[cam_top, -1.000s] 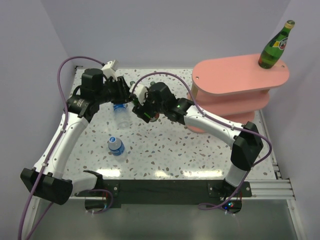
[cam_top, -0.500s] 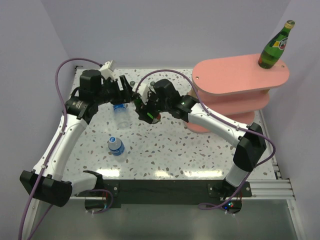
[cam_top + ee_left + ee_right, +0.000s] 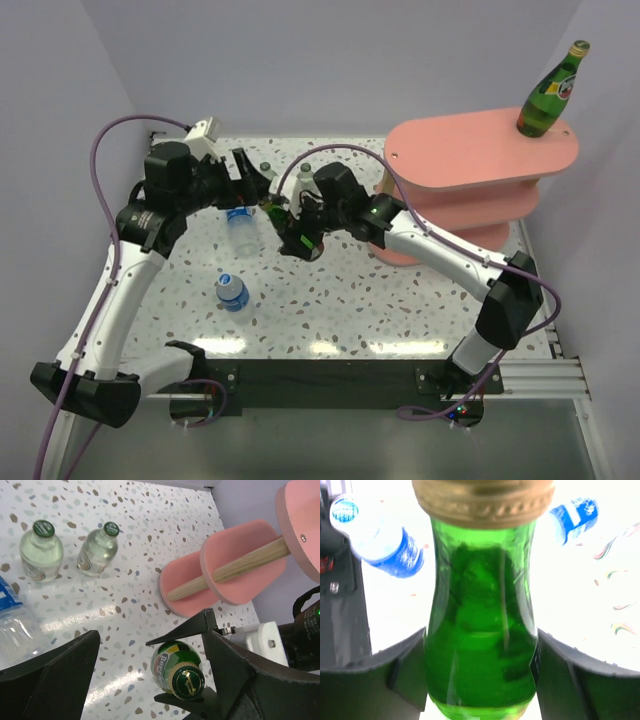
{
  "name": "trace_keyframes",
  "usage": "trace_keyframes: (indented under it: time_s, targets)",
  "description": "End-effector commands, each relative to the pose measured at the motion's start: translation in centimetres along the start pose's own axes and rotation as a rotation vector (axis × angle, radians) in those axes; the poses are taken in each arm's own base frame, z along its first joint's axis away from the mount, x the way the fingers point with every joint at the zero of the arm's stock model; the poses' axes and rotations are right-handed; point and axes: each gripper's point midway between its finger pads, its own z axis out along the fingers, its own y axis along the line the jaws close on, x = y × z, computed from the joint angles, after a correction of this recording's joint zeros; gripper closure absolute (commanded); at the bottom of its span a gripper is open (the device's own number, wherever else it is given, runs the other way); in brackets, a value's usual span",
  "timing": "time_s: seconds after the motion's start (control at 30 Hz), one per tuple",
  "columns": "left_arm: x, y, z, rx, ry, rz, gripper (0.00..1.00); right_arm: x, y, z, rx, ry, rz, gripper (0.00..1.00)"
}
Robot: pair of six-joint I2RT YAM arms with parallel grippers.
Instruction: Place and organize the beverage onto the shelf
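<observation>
R gripper (image 3: pixel 480 675) tight around smooth green glass bottle (image 3: pixel 176 666) w/ ribbed gold cap (image 3: pixel 482 500); L gripper (image 3: pixel 152 650) wide apart.

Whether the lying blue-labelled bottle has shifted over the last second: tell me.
No. The lying blue-labelled bottle is in the same spot on the table, just as far beyond the upright blue-labelled bottle as before.

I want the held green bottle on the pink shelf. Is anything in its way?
Nothing visible blocks it. The held bottle, in the right gripper, faces bare tabletop toward the shelf; another green bottle takes only the top board's far end.
</observation>
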Motion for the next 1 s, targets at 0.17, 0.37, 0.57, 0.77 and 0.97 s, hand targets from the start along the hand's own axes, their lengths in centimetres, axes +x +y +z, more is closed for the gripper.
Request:
trace_keyframes:
  time_s: [0.17,0.37,0.57,0.77,0.97]
  targets:
    - [-7.3,-4.7,-4.4,0.088,-0.262,0.109,0.07,-1.1,2.0,-2.9,-0.103,-0.045,-0.028,1.0]
    - [-7.8,-3.8,-5.4,0.024,-0.297,0.138,0.05,-2.1,2.4,-5.7,-0.158,-0.087,-0.026,1.0]
    - [-7.5,-2.1,-6.0,-0.053,-0.328,0.172,0.05,-3.6,4.0,-11.1,-0.144,-0.149,-0.151,1.0]
    - [-6.9,-0.6,-6.8,-0.109,-0.382,0.19,0.04,-5.6,4.0,-18.3,-0.004,-0.259,-0.166,1.0]
    - [-6.5,0.5,-7.0,-0.147,-0.404,0.2,0.02,-7.8,0.6,-26.6,0.244,-0.391,-0.139,1.0]
